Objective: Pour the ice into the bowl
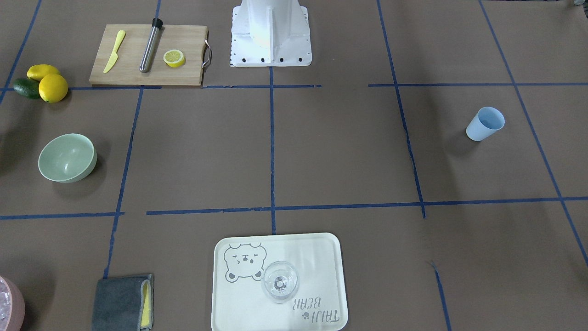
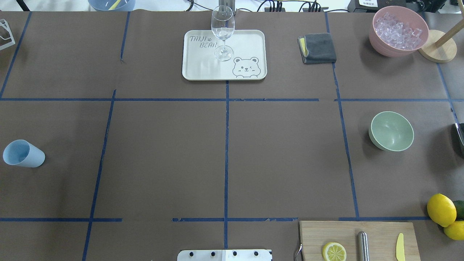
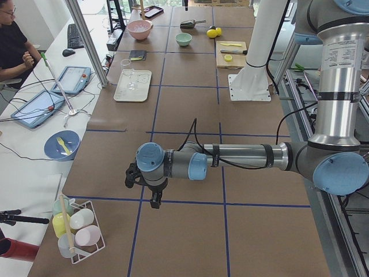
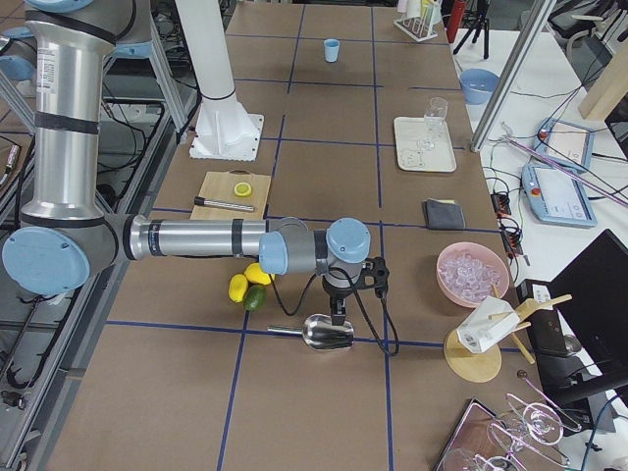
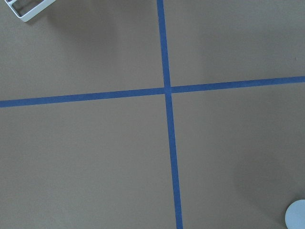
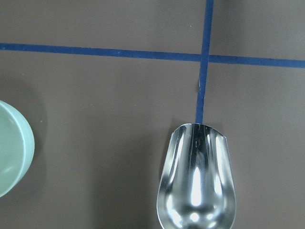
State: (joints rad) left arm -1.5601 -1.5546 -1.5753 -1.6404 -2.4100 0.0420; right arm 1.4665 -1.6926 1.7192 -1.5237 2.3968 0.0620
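The green bowl (image 2: 391,131) is seen upright on the worktop (image 2: 282,159), at the middle right of the overhead frame. In the right-side view, the right end effector (image 4: 337,312) is positioned over a metal scoop (image 4: 329,334). The left end effector (image 3: 154,199) is held over bare worktop. Whether either is open or closed cannot be told.

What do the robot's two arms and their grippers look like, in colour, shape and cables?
The left arm and right arm are alike: silver metal tubes, grey joints, round light-blue caps. A black cable loops near each wrist; black bands ring each forearm. The left arm's upright tube bears a pale printed label. The left gripper and right gripper are small and black.
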